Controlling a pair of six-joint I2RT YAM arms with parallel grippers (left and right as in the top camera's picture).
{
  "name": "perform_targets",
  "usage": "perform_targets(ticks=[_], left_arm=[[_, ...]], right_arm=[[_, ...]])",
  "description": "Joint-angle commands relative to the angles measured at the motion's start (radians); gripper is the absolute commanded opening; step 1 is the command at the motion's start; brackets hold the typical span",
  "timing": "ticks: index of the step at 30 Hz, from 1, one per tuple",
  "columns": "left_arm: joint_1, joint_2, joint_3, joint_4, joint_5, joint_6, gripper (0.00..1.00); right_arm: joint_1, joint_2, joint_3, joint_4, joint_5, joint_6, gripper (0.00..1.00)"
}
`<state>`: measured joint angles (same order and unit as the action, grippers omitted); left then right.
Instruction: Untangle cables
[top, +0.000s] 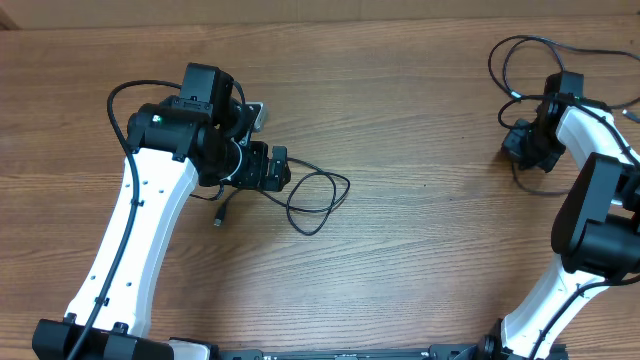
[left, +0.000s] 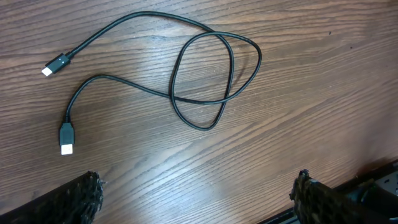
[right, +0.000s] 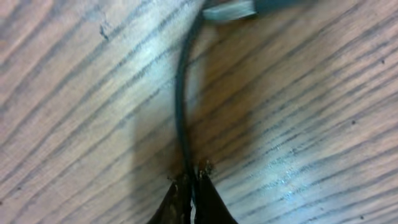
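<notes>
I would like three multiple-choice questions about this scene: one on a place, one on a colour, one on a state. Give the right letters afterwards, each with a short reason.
1. Where in the left wrist view do the two plugs of the looped cable lie?
A. at the left side
B. at the right side
C. inside the loop

2. What colour is the cord of that cable?
A. red
B. black
C. white

3. What is the state of the right gripper?
A. wide open
B. shut on nothing
C. shut on a thin cable

Answers: 1 A, as both plugs rest near the left edge, outside the loop. 2 B, as the cord is black against the brown wood. 3 C, as the jaws meet with the cable pinched between them.
</notes>
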<state>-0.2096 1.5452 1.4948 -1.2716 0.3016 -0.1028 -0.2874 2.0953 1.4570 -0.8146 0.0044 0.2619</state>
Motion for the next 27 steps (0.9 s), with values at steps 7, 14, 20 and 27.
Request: perform_targets(ticks=[7, 14, 20, 27], left_arm=[[-0.008, 0.004, 0.019, 0.000, -0.005, -0.010, 1.00], [-0.008, 0.004, 0.019, 0.000, -0.005, -0.010, 0.99], [-0.008, 0.004, 0.019, 0.000, -0.005, -0.010, 1.00], [-0.008, 0.004, 0.019, 0.000, -0.005, -0.010, 1.00]], right_arm=[[0.000, -0.006, -0.016, 0.100, -0.145, 0.015, 0.04], [-0.003, -0.006, 0.009, 0.152, -0.145, 0.015, 0.04], [-0.004, -0.006, 0.071, 0.142, -0.143, 0.014, 0.04], [-0.014, -0.006, 0.083, 0.116, -0.137, 0.014, 0.51]])
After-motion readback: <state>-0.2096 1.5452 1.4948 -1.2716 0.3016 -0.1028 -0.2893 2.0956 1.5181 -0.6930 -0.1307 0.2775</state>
